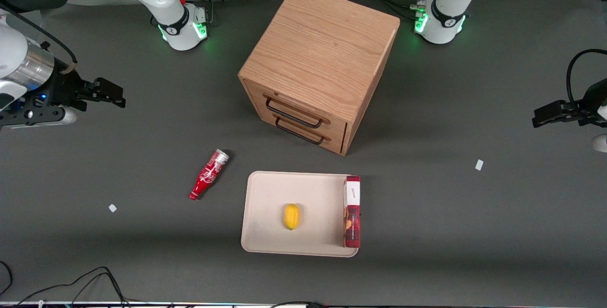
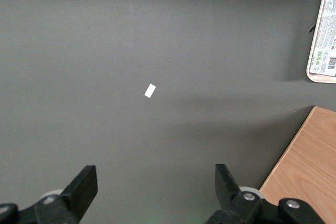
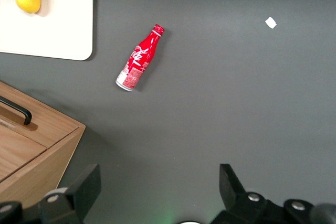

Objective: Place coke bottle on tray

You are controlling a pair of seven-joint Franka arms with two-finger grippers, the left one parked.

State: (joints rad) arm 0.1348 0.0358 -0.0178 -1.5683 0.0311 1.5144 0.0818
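Note:
The coke bottle (image 1: 209,174) is small and red with white script. It lies on its side on the dark table beside the tray (image 1: 265,213), its silvery end pointing away from the front camera. It also shows in the right wrist view (image 3: 139,58). The cream-beige tray (image 3: 68,24) holds a yellow lemon (image 1: 291,216) and a long red box (image 1: 352,210) along its edge toward the parked arm. My right gripper (image 1: 111,93) is open and empty, held above the table toward the working arm's end, farther from the front camera than the bottle. Its fingers (image 3: 84,187) are wide apart.
A big wooden drawer cabinet (image 1: 320,66) with two black handles stands farther from the front camera than the tray; its corner shows in the right wrist view (image 3: 37,145). Small white paper scraps (image 1: 112,208) (image 1: 479,164) lie on the table. Cables run along the near edge.

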